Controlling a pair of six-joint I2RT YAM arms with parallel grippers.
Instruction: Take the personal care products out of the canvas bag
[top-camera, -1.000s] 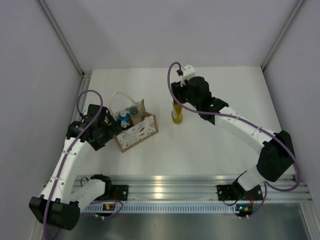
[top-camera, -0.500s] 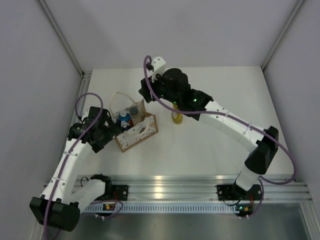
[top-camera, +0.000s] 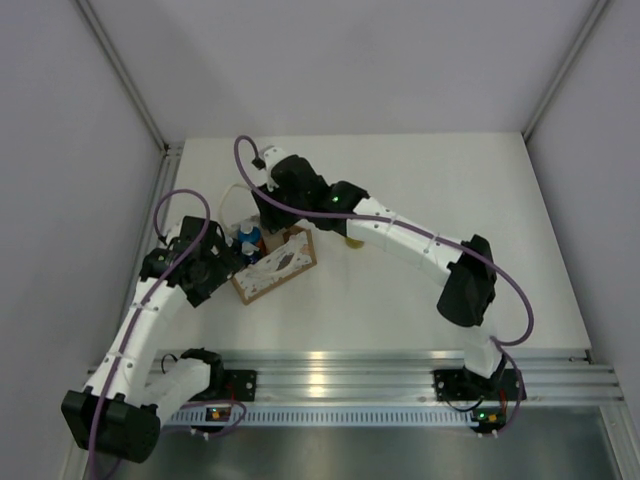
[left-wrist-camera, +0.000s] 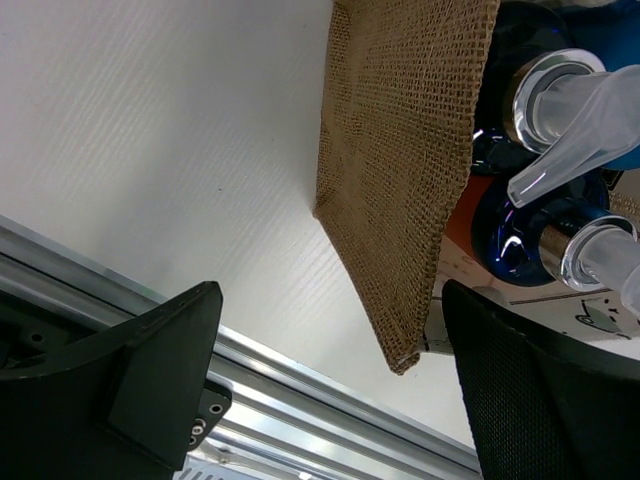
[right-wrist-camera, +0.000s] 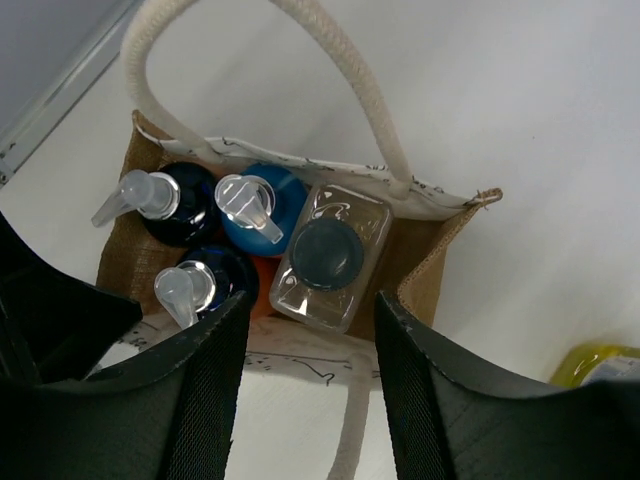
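While the right end effector (right-wrist-camera: 310, 305) hangs spread above the canvas bag (right-wrist-camera: 437, 255), the left end effector (left-wrist-camera: 330, 300), likewise spread, brackets its wall.

tan canvas bag (right-wrist-camera: 418, 255), blue-capped bottle (right-wrist-camera: 284, 190), yellow bottle (right-wrist-camera: 600, 363)
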